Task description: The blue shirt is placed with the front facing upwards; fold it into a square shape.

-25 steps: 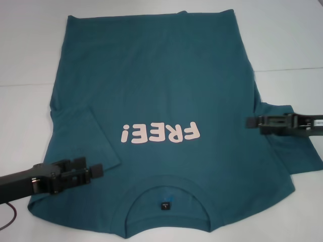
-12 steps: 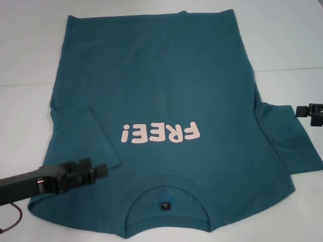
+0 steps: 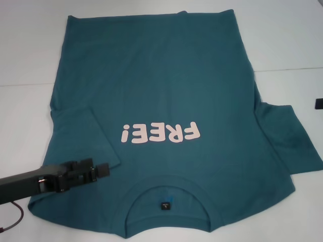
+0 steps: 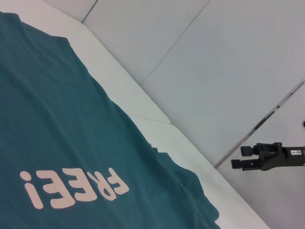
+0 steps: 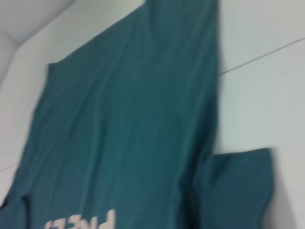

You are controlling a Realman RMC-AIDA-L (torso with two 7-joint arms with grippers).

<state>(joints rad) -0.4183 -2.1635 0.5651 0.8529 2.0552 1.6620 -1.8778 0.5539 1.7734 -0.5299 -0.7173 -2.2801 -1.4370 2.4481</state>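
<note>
The blue shirt [image 3: 166,85] lies flat on the table, front up, with pink "FREE!" lettering [image 3: 160,133] and the collar [image 3: 166,201] nearest me. Its left sleeve [image 3: 83,136] is folded inward over the body. The right sleeve [image 3: 285,141] lies spread outward. My left gripper [image 3: 101,169] hovers over the left shoulder area, open and empty. My right gripper [image 4: 240,157] is open and empty, off the shirt beyond the right sleeve. In the head view only its tip [image 3: 319,103] shows at the right edge. The right wrist view shows the shirt [image 5: 128,129] from above.
The shirt rests on a white table [image 3: 25,60] with bare surface around it on the left, far and right sides. A red cable [image 3: 12,222] hangs by my left arm at the near left corner.
My right gripper has pulled away to the right, off the right sleeve, almost out of the head view. My left gripper has edged slightly right over the shoulder. The shirt has not moved.
</note>
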